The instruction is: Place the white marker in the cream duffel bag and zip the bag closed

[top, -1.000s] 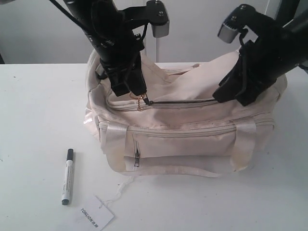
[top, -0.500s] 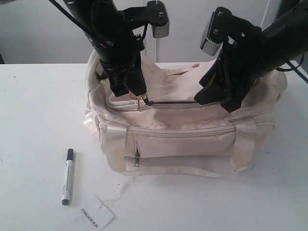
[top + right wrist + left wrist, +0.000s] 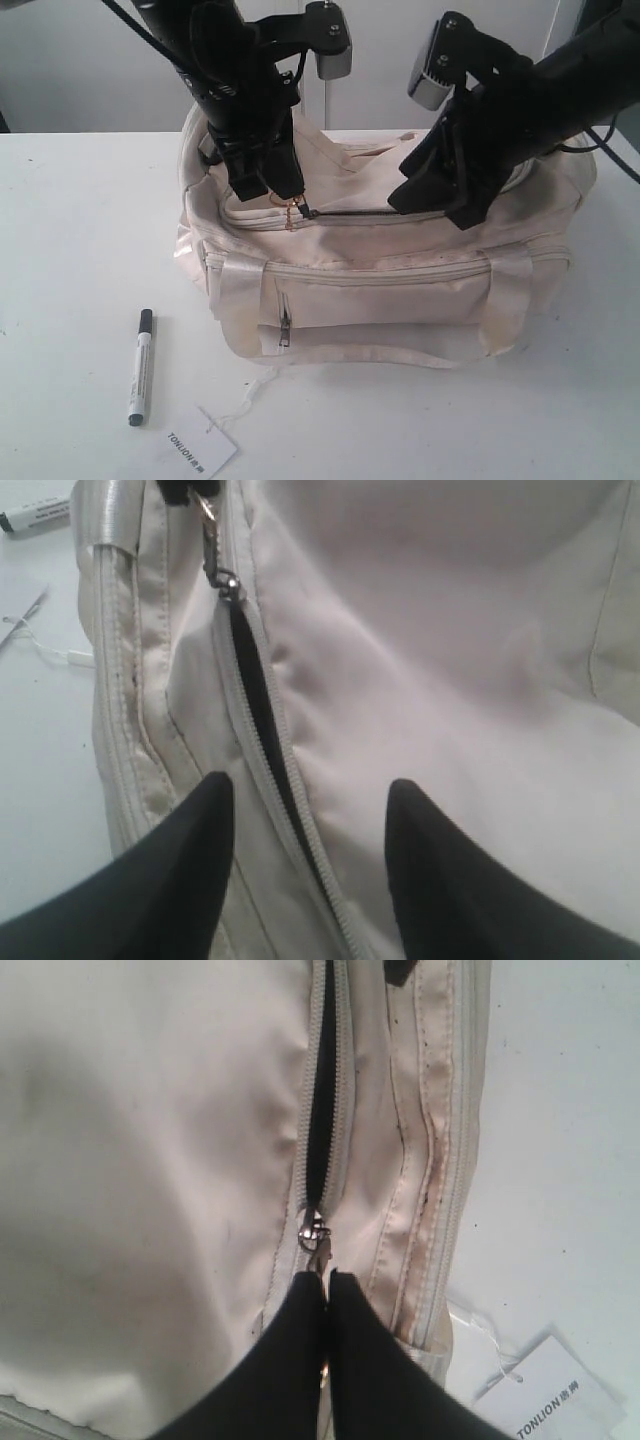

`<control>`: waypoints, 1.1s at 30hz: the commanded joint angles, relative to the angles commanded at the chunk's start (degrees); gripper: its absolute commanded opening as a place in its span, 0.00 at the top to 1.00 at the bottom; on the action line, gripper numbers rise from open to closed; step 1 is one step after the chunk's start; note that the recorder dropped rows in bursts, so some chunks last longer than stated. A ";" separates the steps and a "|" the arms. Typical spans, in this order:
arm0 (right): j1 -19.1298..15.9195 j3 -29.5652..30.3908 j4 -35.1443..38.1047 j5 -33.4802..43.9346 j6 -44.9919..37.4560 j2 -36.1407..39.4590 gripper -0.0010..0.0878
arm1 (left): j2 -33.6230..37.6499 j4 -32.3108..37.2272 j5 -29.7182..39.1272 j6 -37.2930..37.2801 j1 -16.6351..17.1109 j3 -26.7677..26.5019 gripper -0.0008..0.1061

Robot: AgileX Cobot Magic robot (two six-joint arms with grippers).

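Exterior view: the left pincer (image 3: 290,197) is down on top of the cream duffel bag (image 3: 380,290). The right pincer (image 3: 432,208) hangs over the same bag, off to the side of the left one. The top zip (image 3: 370,211) runs between the two pincers. It shows as a thin dark slit, so it is partly open.

In the left wrist view, the two black fingers (image 3: 285,1360) of the left pincer are pressed tight together. They pinch the little metal zip pull (image 3: 318,1235) at their tips. The dark slit starts right at the pull and runs away from this pincer.

In the right wrist view, the right pincer's two black fingers (image 3: 190,870) stand wide apart with nothing between them. The open slit lies just under the gap. I cannot tell if the tips touch the cloth.

The white marker (image 3: 140,367) is not in the bag. It lies flat on the white table (image 3: 70,230), out in front of the bag. It is well apart from the left pincer and farther still from the right one. Its black cap points toward the bag.

A white paper tag (image 3: 200,442) printed "TONLION" lies near the marker, joined to the bag by a thin string.
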 joint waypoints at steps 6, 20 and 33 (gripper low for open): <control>1.42 3.17 0.87 -1.87 -5.98 0.03 0.44 | 0.45 0.00 0.00 0.00 0.00 0.00 0.99; 3.06 4.51 8.17 -5.53 -8.88 1.43 0.44 | 0.44 -0.48 0.00 0.00 0.00 0.00 0.99; 3.51 4.51 6.59 -7.33 -8.88 3.56 0.63 | 0.44 -0.83 -0.12 0.00 0.00 0.00 0.99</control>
